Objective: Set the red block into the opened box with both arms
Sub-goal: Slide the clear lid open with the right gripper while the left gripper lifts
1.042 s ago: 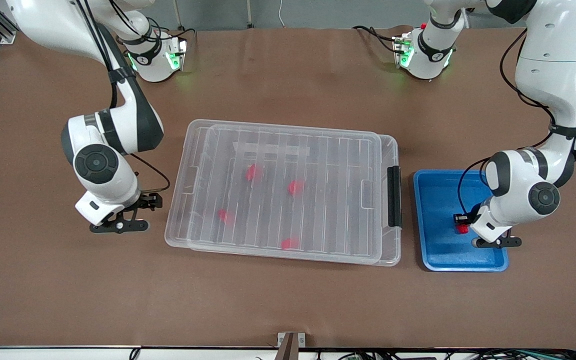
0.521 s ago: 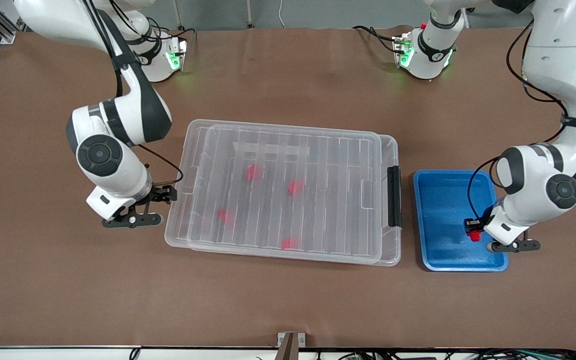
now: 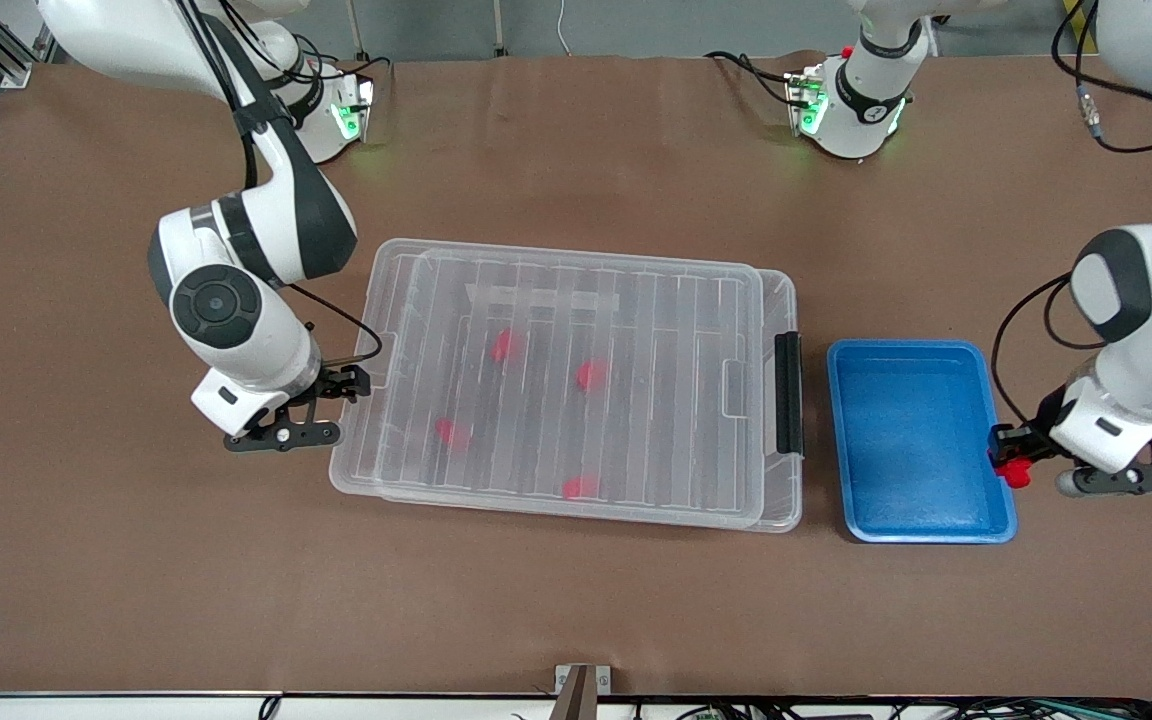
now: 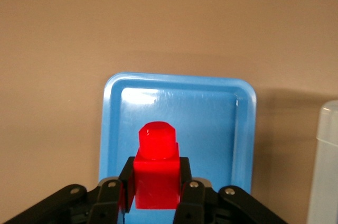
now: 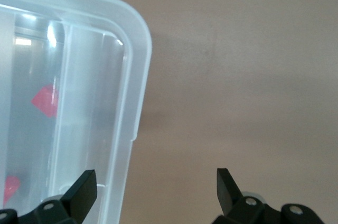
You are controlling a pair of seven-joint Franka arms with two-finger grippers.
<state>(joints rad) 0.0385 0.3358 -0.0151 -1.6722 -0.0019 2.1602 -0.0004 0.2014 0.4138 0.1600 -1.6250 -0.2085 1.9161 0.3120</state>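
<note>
Left gripper [image 3: 1008, 462] pinches the red block [image 3: 1013, 471] aloft over the blue tray [image 3: 911, 520] rim; right gripper [image 3: 321, 410], spread wide, sits beside the box [image 3: 566, 500], lid unlifted, deposit outstanding.

White jointed arms [image 3: 236, 300], dark grey joint bands, black cables, green-lit bases [image 3: 341, 118], black gripper [image 3: 321, 408] with silver screws.

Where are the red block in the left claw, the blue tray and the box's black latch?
red block [image 4: 156, 174], left wrist view, its square body.
blue tray [image 3: 914, 420], front view, bare floor.
black latch [image 3: 788, 392], front view, mid-bar.
</note>
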